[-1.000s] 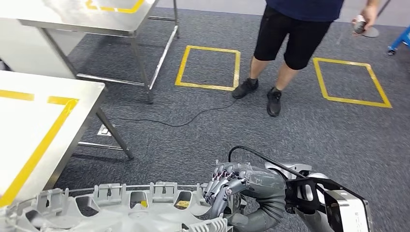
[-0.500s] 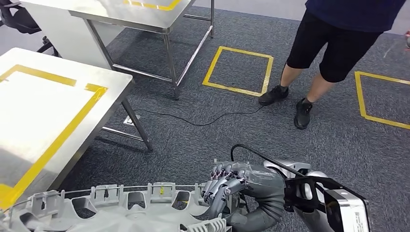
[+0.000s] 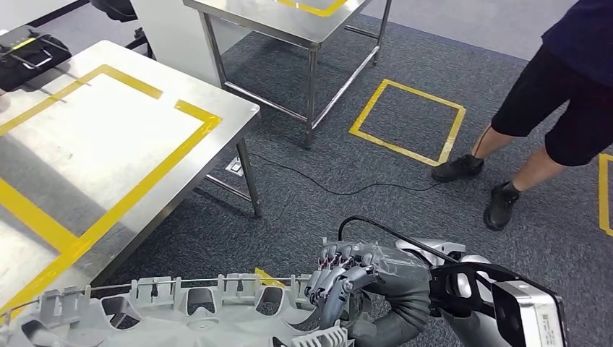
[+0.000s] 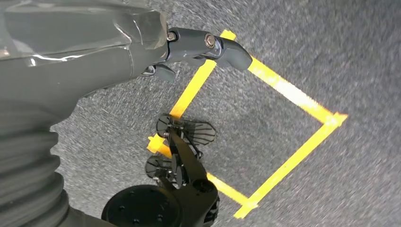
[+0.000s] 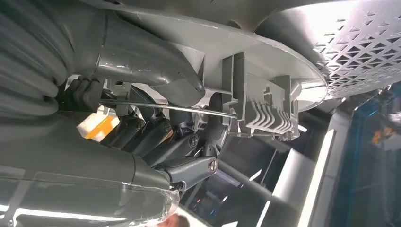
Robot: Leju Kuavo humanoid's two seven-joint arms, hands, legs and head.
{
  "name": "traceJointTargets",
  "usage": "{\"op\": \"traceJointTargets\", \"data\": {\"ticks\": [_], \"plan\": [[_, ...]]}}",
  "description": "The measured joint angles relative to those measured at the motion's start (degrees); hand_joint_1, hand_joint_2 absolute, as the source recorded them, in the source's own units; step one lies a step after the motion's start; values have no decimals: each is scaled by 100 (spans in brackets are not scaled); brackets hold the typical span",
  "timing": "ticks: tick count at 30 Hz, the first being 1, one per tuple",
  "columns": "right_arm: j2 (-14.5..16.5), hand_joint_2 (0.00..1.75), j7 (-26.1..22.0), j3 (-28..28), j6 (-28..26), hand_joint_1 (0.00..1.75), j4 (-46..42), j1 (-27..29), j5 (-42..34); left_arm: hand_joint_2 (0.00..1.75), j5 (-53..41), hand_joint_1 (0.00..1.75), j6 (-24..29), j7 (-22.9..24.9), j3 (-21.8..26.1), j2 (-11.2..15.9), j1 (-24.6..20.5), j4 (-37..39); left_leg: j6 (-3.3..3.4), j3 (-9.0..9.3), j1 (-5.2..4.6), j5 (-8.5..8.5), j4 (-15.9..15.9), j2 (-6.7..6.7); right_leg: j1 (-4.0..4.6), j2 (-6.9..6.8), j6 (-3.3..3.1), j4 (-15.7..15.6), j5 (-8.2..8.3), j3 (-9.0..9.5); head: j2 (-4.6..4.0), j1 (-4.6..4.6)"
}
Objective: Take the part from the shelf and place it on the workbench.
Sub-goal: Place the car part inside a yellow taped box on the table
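Observation:
The part (image 3: 181, 318) is a large round grey plastic piece with a notched rim, lying across the bottom of the head view. My right hand (image 3: 340, 278) grips its right rim, fingers curled over the edge. In the right wrist view those fingers (image 5: 179, 146) wrap the ribbed rim of the part (image 5: 265, 61). The workbench (image 3: 108, 144), steel with yellow tape lines, stands at the left, beyond and above the part. In the left wrist view my left hand (image 4: 142, 42) hangs over the carpet, a finger stretched out, holding nothing.
A person (image 3: 571, 108) in dark shorts stands at the right edge. A second steel table (image 3: 289, 14) is at the back. A black cable (image 3: 325, 184) runs over the carpet near a yellow taped square (image 3: 408, 119). A black item (image 3: 29, 50) lies just beyond the workbench's far edge.
The whole picture has shifted: the camera has turned toward the workbench, which now takes up more of the left, with the person nearer the right edge. My right hand still grips the part.

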Motion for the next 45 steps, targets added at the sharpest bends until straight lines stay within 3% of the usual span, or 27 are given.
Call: {"op": "traceJointTargets", "data": {"ticks": [2,3,4,6,7,9,11,13,14,16,18,20,22,24,26,28,29,30,32,33,35,37,39,41,42,44,45], "plan": [[9,175,8,-1,1,169,1,-4,-5,175,-5,0,11,-3,1,0,-4,-1,-47,0,2,-24,32,-166,-49,200,91,-833,369,352,0,2],[16,175,14,-1,3,169,1,-5,-10,175,-11,0,11,-2,1,0,-7,-3,-81,-18,-2,-38,54,-235,-65,287,88,-1133,491,482,0,2],[22,175,20,-2,9,169,1,-5,-17,175,-29,0,7,5,3,-1,-8,-8,-115,-43,-2,-46,70,-293,-65,346,60,-1288,548,548,0,1],[46,175,37,-4,39,169,3,-4,-28,175,-86,0,-10,36,9,-3,0,-19,-179,-94,18,-49,75,-390,-44,276,-31,-1328,563,568,0,1],[61,175,46,-5,58,169,6,-5,-31,175,-115,0,-24,56,13,-5,6,-25,-207,-115,27,-66,94,-355,-41,225,-65,-1335,564,576,0,0],[95,175,60,-10,91,169,11,0,-33,175,-157,0,-53,94,14,-13,5,-36,-255,-257,19,-246,371,-54,-46,104,-149,-1352,551,603,0,-25],[114,175,65,-16,106,169,13,18,-35,175,-189,0,-68,129,13,-23,-10,-47,-285,-618,13,-610,1103,284,-18,-33,-213,-1353,520,622,0,-49],[120,175,71,-17,109,169,21,41,-31,175,-221,0,-70,155,13,-31,-16,-52,-296,-958,19,-817,1737,365,10,-183,-238,-1352,500,631,0,-49],[122,175,75,-17,111,169,26,49,-25,175,-241,0,-68,161,13,-33,-16,-53,-291,-984,18,-764,1760,378,21,-255,-247,-1351,491,637,0,-51],[128,175,81,-21,113,169,31,57,-10,175,-276,0,-58,166,13,-34,-16,-64,-243,-675,2,-411,1148,490,49,-390,-251,-1351,465,670,0,-51],[140,175,81,-32,119,169,31,57,8,175,-257,0,-38,198,13,-34,-27,-86,-161,-280,-56,-135,408,726,94,-506,-227,-1349,428,710,0,-46],[151,175,75,-47,125,169,31,58,38,175,-194,0,-26,260,14,-34,-39,-99,-108,-171,-104,-92,172,803,122,-612,-187,-1351,399,731,0,-44],[158,175,66,-60,119,169,28,56,71,175,-165,0,-39,293,15,-37,-35,-117,-69,-158,-87,-60,127,672,118,-682,-141,-1351,374,742,0,-48],[159,175,55,-74,112,169,25,54,83,175,-167,0,-53,269,13,-39,-37,-150,-14,-95,-41,-5,55,533,96,-452,-115,-1143,254,661,0,-33],[146,175,34,-91,114,169,25,60,79,175,-175,0,-57,222,9,-46,-61,-177,15,-66,-16,26,26,384,62,-125,-124,-470,-31,347,0,-12],[132,175,18,-97,126,169,28,72,75,175,-179,0,-63,199,10,-51,-78,-186,17,-69,-12,27,28,217,35,-35,-99,242,-254,-23,0,-5],[126,175,16,-97,135,169,29,77,75,175,-179,0,-66,197,10,-52,-79,-186,15,-65,-8,26,30,127,18,-26,-56,344,-243,-95,0,-5],[122,175,15,-96,145,169,31,80,75,175,-179,0,-68,197,11,-52,-78,-187,8,-57,-1,22,36,36,-6,-14,4,184,-129,-42,0,-5],[116,175,13,-96,159,169,32,76,75,175,-179,0,-68,196,11,-51,-79,-190,-29,-53,17,2,68,-138,-68,118,122,-611,232,297,0,-2],[116,175,12,-96,163,169,33,73,76,175,-181,0,-65,187,10,-49,-78,-194,-62,-68,16,-15,98,-217,-88,197,132,-971,376,460,0,2],[116,175,7,-96,164,169,35,70,79,175,-185,0,-33,149,11,-44,-73,-208,-135,-123,16,-24,136,-328,-83,282,73,-1273,486,591,0,4],[121,175,3,-92,163,169,36,63,85,175,-187,0,47,101,15,-40,-60,-216,-195,-166,34,-18,140,-392,-65,186,-11,-1273,502,590,0,2],[137,175,3,-84,161,169,36,44,78,175,-192,0,95,80,17,-43,-55,-215,-249,-255,29,-124,302,-160,-73,79,-87,-1286,500,607,0,-22],[148,175,3,-74,161,169,38,33,54,175,-201,0,50,90,16,-44,-72,-213,-289,-546,20,-429,901,221,-51,-46,-161,-1292,485,622,0,-58],[150,175,4,-68,161,169,41,33,41,175,-204,0,18,98,16,-44,-79,-213,-299,-747,27,-597,1299,320,-32,-115,-188,-1291,475,623,0,-69],[150,175,7,-55,163,169,52,36,29,175,-213,0,-20,114,16,-51,-77,-211,-303,-1006,37,-715,1779,374,-4,-262,-214,-1290,461,626,0,-69],[150,175,8,-50,163,169,57,36,25,175,-217,0,-30,119,17,-55,-73,-210,-296,-972,37,-617,1693,391,7,-337,-218,-1290,452,632,0,-69]]}}
